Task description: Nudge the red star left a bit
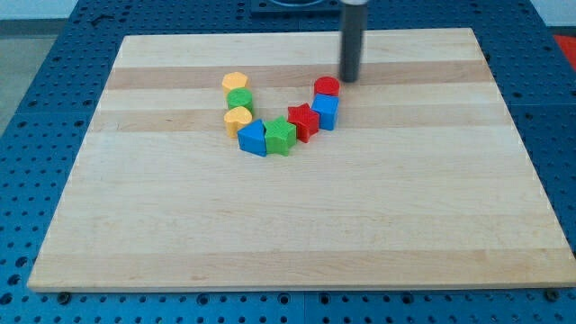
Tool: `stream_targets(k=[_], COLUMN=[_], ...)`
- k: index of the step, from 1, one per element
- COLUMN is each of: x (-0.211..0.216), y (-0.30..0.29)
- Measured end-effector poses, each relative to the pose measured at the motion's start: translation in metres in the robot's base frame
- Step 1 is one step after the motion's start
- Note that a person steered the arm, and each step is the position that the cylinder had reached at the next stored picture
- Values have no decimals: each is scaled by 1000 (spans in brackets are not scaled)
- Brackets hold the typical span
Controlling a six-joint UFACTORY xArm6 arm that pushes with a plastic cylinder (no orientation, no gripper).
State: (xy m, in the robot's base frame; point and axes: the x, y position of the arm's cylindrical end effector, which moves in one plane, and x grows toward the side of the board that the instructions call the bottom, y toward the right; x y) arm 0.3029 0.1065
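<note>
So my tip (348, 79) is just a plain dark rod end, nothing to open or close, and it's touching no block right now. It sits on the pale wood board (297, 216), which has smooth planks with a visible grain. Just below-left of me is the red cylinder (327, 86), with the blue block (326, 111) right under it. The red star (304, 121) is further down-left of my tip, squeezed between the blue block and the green star (281, 136). Then a blue wedge (253, 138), a yellow heart-ish block (238, 118), a green round one (239, 98) and a yellow hexagon (234, 83) curl up in a U. They're all glossy chunky pieces. There's lots of bare board toward the view's right and bottom, and the top edge is close behind me.
</note>
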Motion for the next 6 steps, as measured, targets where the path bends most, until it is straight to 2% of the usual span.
stream_targets(k=[1,2,3,4,6], x=[30,98,156,165,130], y=[61,101,96,67,-62])
